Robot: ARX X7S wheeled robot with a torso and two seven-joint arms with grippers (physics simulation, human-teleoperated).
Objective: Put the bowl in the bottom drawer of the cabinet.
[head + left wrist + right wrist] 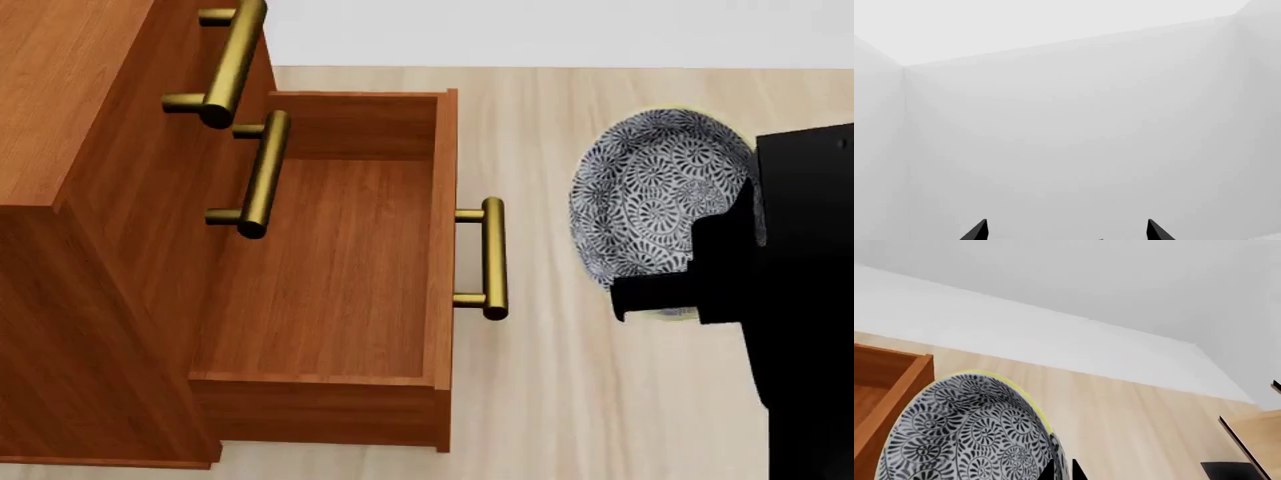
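The bowl (654, 185), blue-grey and white floral with a pale yellow rim, hangs tilted above the floor to the right of the cabinet (80, 130). My right gripper (1063, 471) is shut on the bowl's (967, 435) rim, one fingertip on each side of the wall. In the head view the black right arm covers the bowl's right edge. The bottom drawer (334, 260) is pulled out and nothing lies inside it; its brass handle (491, 258) faces the bowl. My left gripper (1067, 231) is open, its two fingertips wide apart, facing only a blank white wall.
Two shut drawer fronts with brass handles (254, 175) sit above the pulled-out drawer. Pale wood floor (587, 380) spreads around the cabinet. A pale wood rack on a black base (1247, 450) stands at the edge of the right wrist view. White walls enclose the room.
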